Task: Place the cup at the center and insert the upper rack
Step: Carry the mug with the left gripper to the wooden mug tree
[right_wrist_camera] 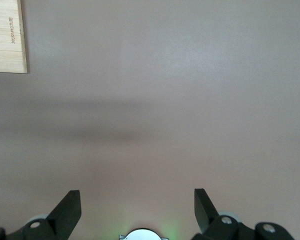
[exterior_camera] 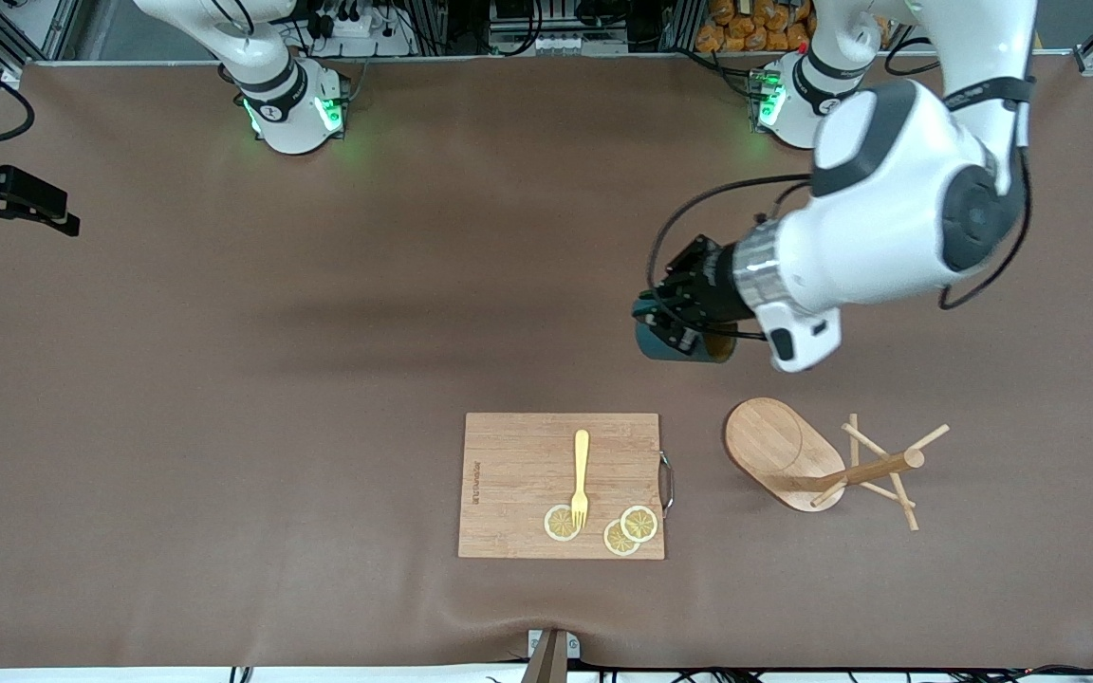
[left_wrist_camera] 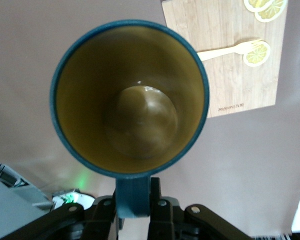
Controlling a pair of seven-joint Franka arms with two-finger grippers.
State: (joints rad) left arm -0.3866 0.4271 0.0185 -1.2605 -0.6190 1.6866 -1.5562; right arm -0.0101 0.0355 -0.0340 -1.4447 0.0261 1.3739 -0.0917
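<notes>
The dark teal cup with a yellowish inside hangs from my left gripper, which is shut on its handle. The cup is tipped on its side, over bare table between the left arm's base and the upper rack. The upper rack, a light bamboo mug tree, stands upright on the table nearer the front camera, its oval base flat on the table and its post standing up. My right gripper is open over bare table and holds nothing.
A bamboo cutting board lies beside the rack, toward the right arm's end, carrying a yellow fork and lemon slices. My black right gripper hangs near the table's edge at the right arm's end. Brown mat covers the table.
</notes>
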